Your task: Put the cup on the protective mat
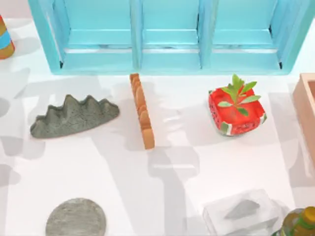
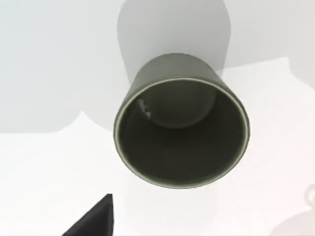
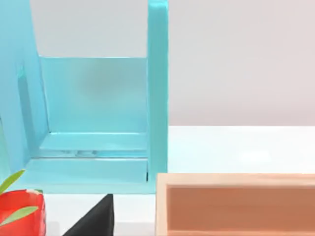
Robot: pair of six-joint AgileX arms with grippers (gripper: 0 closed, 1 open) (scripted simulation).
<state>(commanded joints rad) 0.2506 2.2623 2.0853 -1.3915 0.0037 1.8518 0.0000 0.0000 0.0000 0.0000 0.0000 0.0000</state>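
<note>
An object (image 1: pixel 5 38) stands at the worktop's (image 1: pixel 197 162) far left edge, orange with a light-blue band, cut off by the top view's border. The mat (image 1: pixel 76 218), a speckled grey disc, lies flat near the front left, well apart from that object. Between them sits a jagged grey ridge (image 1: pixel 71 116). A notched orange strip (image 1: pixel 141 110) lies mid-worktop, with a watermelon planter (image 1: pixel 235 112) to its right and a turquoise shelf (image 1: pixel 170 37) along the back. A clear block (image 1: pixel 241 211) sits front right. Your left wrist camera looks into your olive-green cup (image 2: pixel 181 123); the right one faces a wooden box (image 3: pixel 236 204). Neither gripper's opening can be told.
</note>
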